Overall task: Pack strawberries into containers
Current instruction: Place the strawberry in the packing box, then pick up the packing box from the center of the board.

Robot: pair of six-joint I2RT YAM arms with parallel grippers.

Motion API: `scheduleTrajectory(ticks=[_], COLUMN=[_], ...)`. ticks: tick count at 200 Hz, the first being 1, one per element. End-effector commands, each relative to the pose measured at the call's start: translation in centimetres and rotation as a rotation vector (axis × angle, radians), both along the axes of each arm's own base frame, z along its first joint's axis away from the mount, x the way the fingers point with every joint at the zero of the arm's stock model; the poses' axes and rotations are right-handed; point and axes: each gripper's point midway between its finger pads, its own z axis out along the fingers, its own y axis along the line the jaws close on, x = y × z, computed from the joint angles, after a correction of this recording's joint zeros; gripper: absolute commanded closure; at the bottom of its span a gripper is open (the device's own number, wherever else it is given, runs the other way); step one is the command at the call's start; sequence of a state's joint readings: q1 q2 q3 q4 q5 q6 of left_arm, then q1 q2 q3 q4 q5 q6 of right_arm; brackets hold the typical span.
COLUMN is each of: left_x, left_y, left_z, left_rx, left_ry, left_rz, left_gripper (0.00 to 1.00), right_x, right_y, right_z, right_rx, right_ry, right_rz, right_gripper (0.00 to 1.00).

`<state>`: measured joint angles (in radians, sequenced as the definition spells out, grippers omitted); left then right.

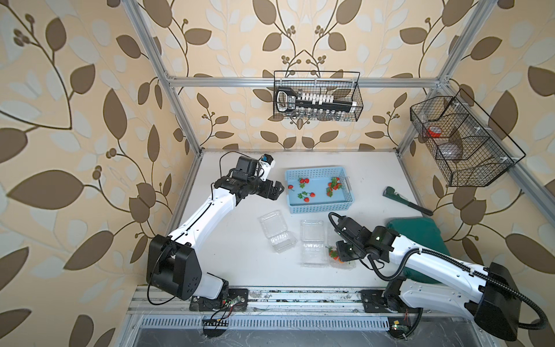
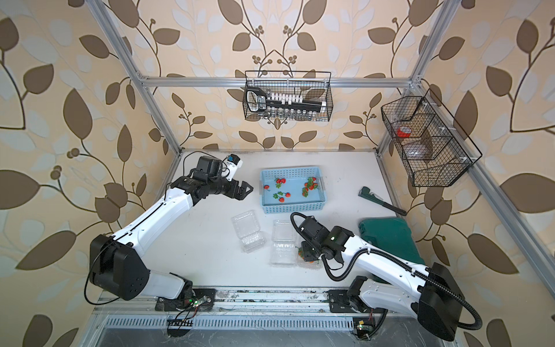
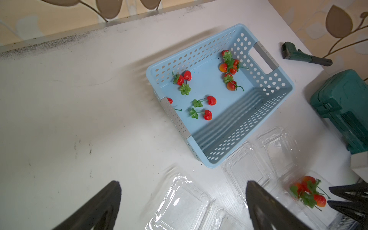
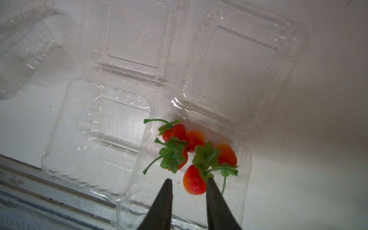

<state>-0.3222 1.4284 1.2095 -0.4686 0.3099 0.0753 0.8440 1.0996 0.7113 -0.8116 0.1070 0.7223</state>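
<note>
top view, left gripper [image 1: 274, 191]: fingers wide apart, empty, just beside the blue basket [image 1: 319, 207]
top view, right gripper [image 1: 341, 254]: low over the right-hand box [image 1: 350, 265]; finger gap unreadable here
top view, middle box [image 1: 313, 245] and left box [image 1: 277, 232]: lids open, both empty
left wrist, loose strawberries [image 3: 208, 115]: roughly ten, scattered on the basket floor
right wrist, packed strawberries [image 4: 194, 139]: about five in the right-hand box tray
right wrist, fingers [image 4: 215, 199]: apart, not clamped; one berry lies at the tips, one finger against its leaves
step: drop-off into right-hand box, I'd say
next: stay low over the right-hand box and close the right fingers again
</note>
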Motion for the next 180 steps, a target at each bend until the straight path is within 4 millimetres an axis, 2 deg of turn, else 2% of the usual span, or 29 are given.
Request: scheduleTrajectory(ticks=[1, 27, 43, 72, 123, 180], left_x=[-0.2, -0.1, -0.2, -0.2, -0.3, -0.2], left_y=[-0.7, -0.8, -0.9, -0.9, -1.0, -1.2], left_z=[1.3, 1.3, 1.3, 1.4, 1.3, 1.1], left_rx=[-0.024, -0.026, -0.031, -0.034, -0.037, -0.030], left_ry=[-0.029, -0.028, -0.026, -0.026, -0.024, -0.020], left_rz=[-0.028, -0.030, -0.031, -0.031, -0.035, -0.038], left_gripper=[0.01, 0.01, 0.01, 0.01, 0.01, 0.01], right_x=[0.1, 1.1, 1.4, 0.8, -0.5, -1.8], right_y=[-1.4, -2.9, -3.9, -5.3, -4.3, -4.7], right_z=[0.3, 3.0, 3.6, 1.6, -1.1, -3.1], right_rx=[-0.045, -0.042, -0.014, 0.039, 0.089, 0.086], right_ry=[-0.020, -0.112, -0.117, -0.031, 0.093, 0.142], right_rz=[-0.070, -0.158, -0.212, -0.294, -0.282, -0.300], right_gripper=[0.64, 0.59, 0.58, 0.58, 0.59, 0.63])
